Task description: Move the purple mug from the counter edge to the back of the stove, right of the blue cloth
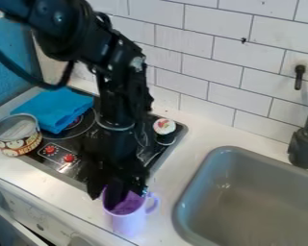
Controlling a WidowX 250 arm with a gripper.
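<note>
At the lower centre of the frame, your black two-finger gripper (118, 191) hangs over and partly within the mouth of a pale purple mug with a side handle (129, 223); you cannot tell whether it is spread, pressed together or pinching the rim. The mug stands upright on the white counter (205, 130), near its front edge, handle towards the grey sink (263, 204) at lower right. Left of centre lies the black stovetop with red knobs (75, 144), bearing a folded blue cloth (52, 111) and a small dark, white-topped round object (164, 127); an open-topped metal can with a printed label (20, 143) sits at its left side.

Likely faults: pressing down could drive your gripper against the mug's wall or floor; a sideways sweep while inside could tip the mug over the front edge. An off-centre pinch on the rim could let it swing or slip. Your wrist hides part of the stovetop, so contact there could go unnoticed.
</note>
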